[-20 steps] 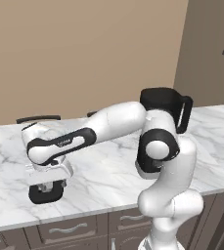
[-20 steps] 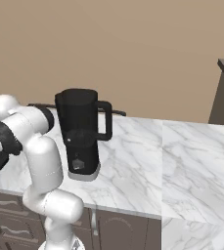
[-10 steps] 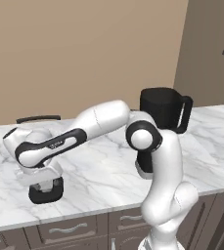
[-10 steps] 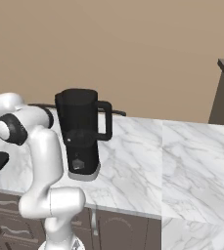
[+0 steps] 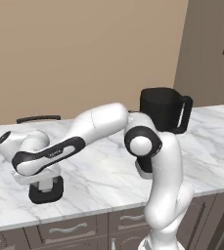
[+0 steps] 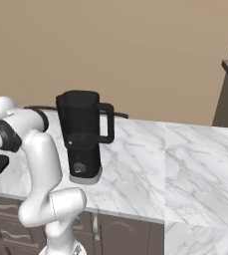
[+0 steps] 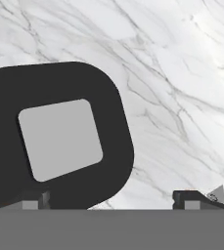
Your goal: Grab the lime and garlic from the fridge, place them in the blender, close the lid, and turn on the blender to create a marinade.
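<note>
hand view | claw [image 7: 111, 199] spread wide, holding nothing | above lid [image 7: 55, 134]

Bench [image 7: 182, 73]: polished white marble, grey-veined, slight sheen. Lid [image 7: 108, 122]: matt black, smooth, plastic-like; light grey matt cap [image 7: 59, 139]. Blender [image 6: 80, 119]: opaque black jug, smooth with a faint sheen.

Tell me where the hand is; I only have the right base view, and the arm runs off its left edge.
Observer: The hand is low over the marble counter, well left of the blender.
Operator: Is the lid under it?
Observer: Partly. In the hand view the lid lies flat on the marble, off-centre, under one fingertip.
Operator: And the jaws?
Observer: Wide open, nothing between them.
</note>
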You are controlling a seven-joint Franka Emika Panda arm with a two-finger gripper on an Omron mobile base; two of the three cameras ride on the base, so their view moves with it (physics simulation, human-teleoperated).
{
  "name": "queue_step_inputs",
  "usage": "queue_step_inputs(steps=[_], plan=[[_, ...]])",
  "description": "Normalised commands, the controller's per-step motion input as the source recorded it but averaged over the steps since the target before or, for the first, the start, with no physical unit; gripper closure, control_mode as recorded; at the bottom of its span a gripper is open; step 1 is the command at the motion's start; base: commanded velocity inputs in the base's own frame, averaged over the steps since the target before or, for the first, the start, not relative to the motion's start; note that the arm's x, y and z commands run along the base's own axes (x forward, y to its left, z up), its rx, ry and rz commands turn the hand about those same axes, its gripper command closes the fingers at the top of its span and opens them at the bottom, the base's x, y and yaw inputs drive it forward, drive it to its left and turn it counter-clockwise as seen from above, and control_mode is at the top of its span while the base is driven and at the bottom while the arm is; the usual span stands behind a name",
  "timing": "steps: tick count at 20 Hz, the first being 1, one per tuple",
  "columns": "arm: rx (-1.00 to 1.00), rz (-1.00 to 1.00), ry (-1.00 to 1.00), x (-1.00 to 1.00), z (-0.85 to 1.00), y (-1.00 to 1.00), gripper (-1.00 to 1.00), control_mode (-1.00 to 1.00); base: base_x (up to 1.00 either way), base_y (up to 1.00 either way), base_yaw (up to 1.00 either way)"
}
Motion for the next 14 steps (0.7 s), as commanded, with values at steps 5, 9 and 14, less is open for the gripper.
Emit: queue_step_inputs(steps=[5,9,14], plan=[[0.14,0.17,-0.02,0.17,-0.11,-0.46,-1.0,-1.0,0.0,0.0,0.0],[0.11,0.16,0.0,0.13,-0.29,-0.11,-1.0,-1.0,0.0,0.0,0.0],[0.12,0.01,-0.04,0.43,-0.32,0.08,-1.0,-1.0,0.0,0.0,0.0]])
